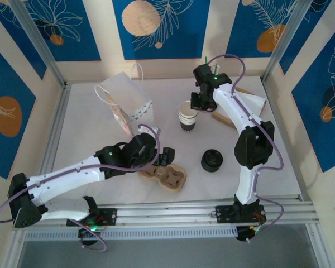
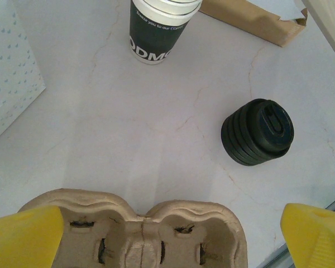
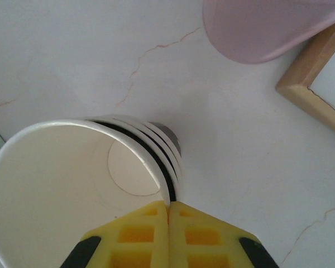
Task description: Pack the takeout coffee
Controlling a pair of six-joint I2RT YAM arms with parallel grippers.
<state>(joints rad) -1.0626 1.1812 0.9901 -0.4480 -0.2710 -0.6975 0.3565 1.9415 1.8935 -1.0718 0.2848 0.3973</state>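
Marbled white bench [image 1: 84, 134] — right tool [image 3: 168, 207] pinches the top paper cup [image 3: 50, 178] by its rim in the nested stack [image 1: 188, 118]; lifting could drag others up or topple them. Left tool [image 2: 170, 234] gapes wide.

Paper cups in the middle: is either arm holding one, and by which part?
The right gripper is pinching the top cup of the nested stack by its rim, one finger inside, one outside. The left gripper is open, holding nothing.
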